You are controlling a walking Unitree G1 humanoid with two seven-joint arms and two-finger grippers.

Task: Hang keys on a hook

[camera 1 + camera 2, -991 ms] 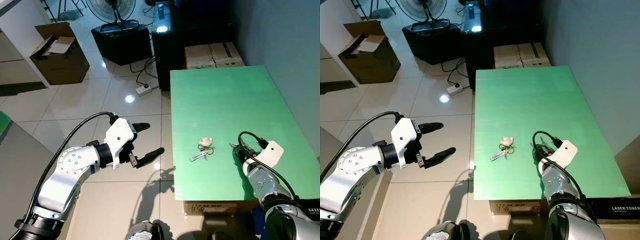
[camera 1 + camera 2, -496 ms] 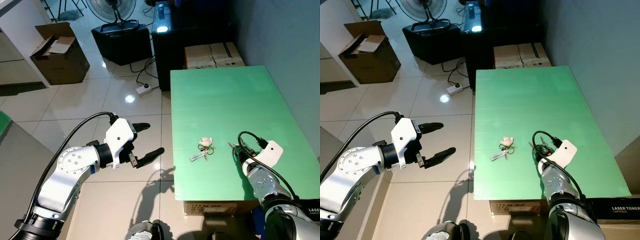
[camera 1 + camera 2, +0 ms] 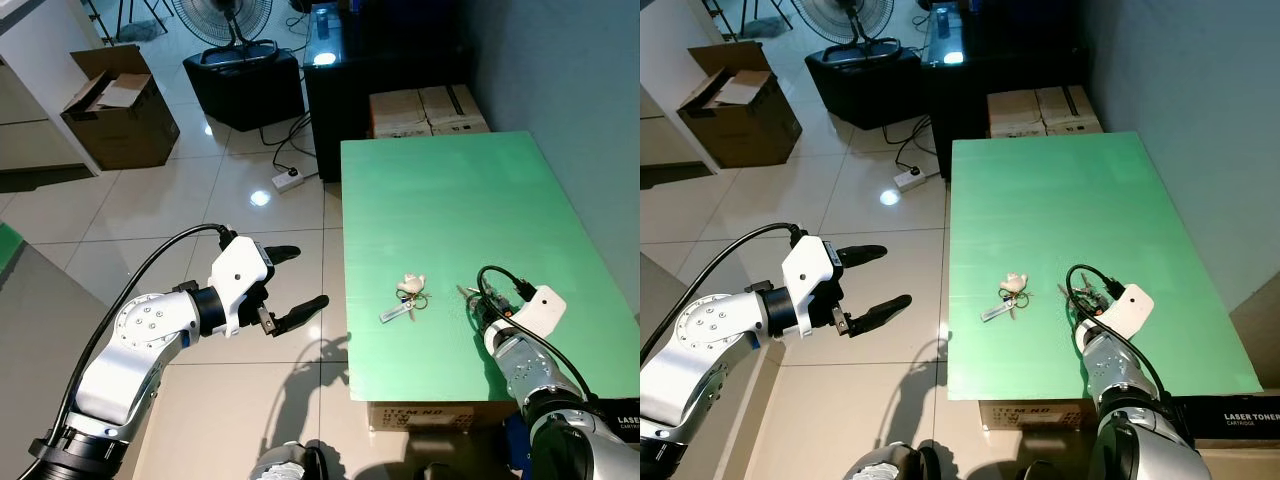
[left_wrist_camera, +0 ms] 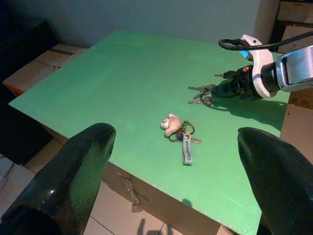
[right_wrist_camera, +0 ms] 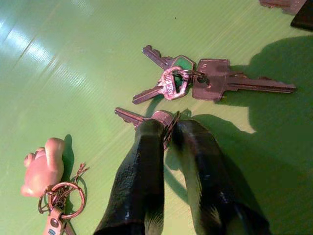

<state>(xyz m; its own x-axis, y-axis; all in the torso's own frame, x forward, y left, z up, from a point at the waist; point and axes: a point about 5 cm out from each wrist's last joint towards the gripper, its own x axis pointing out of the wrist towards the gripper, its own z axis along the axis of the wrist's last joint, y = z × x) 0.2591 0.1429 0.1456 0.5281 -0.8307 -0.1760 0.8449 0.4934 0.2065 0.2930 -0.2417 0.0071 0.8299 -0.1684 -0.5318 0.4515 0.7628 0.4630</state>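
I am reaching my right gripper (image 5: 168,132) low over the green table (image 3: 450,190), fingers pinching the bunch of keys (image 5: 195,83); my left gripper (image 3: 290,278) is hovering wide over the floor.

A green table (image 3: 450,190) stands on a pale tiled floor (image 3: 200,200), its top resting on cardboard boxes (image 3: 430,110). Near its front edge lies a key ring with a small pale figurine and a tag (image 3: 407,296). Just beside it, toward the right, lies a bunch of metal keys (image 5: 195,81).
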